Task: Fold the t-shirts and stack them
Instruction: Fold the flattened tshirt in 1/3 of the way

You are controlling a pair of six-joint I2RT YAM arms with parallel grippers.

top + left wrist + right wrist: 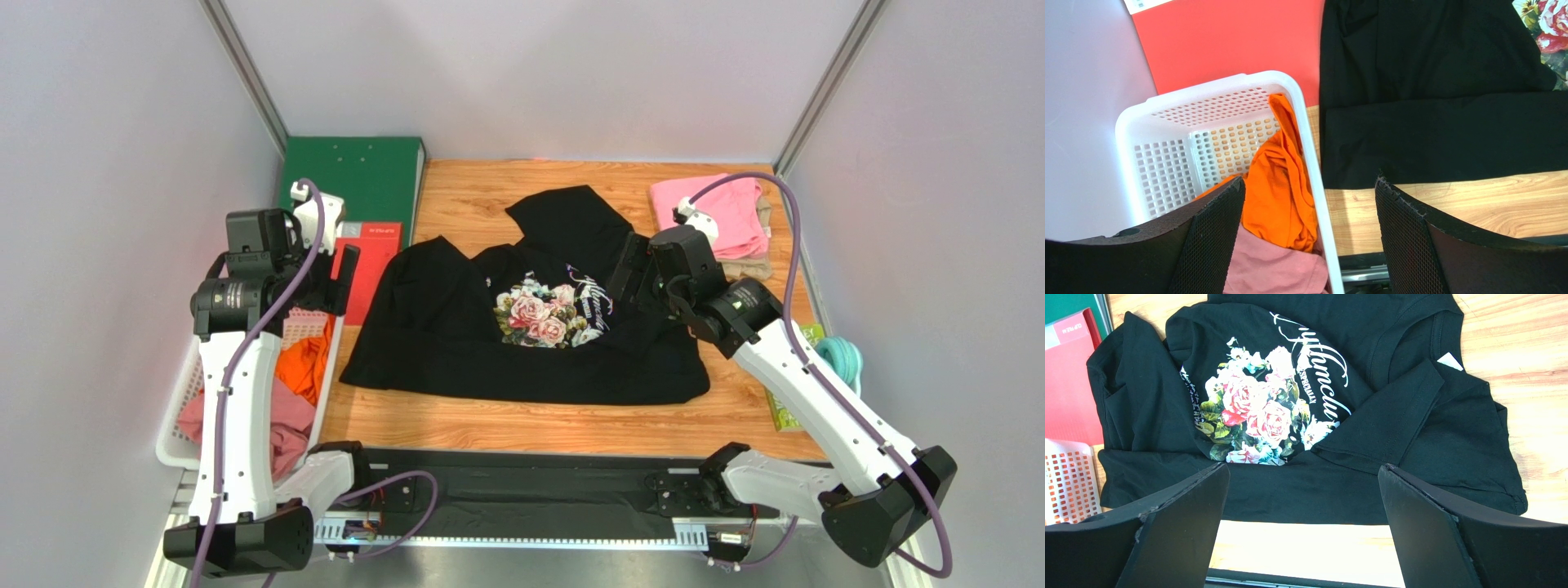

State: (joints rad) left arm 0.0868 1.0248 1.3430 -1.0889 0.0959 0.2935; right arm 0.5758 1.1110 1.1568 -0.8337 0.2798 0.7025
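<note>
Black t-shirt (1389,422): soft matt cloth, creased. Its rose print (1254,416) is flatter, with a faint sheen.
Surface (1530,361): pale wood, visible grain, satin finish.
Basket (1204,92): white perforated plastic, slightly glossy.
Orange t-shirt (1281,190) and dusty-rose t-shirt (1272,269): matt cloth, softly rumpled.
Red binder (1229,43): smooth cover, probably plastic-coated (too little shows to be sure).
Left end effector (1310,184): pads (1211,239) black, finely dimpled, rough-edged.
Right end effector (1303,468): fingers (1186,533) smooth matt black.

Open left gripper (1309,182) above white basket (1211,86) w/ orange shirt (1281,184); black shirt (1438,122) just beside.
</note>
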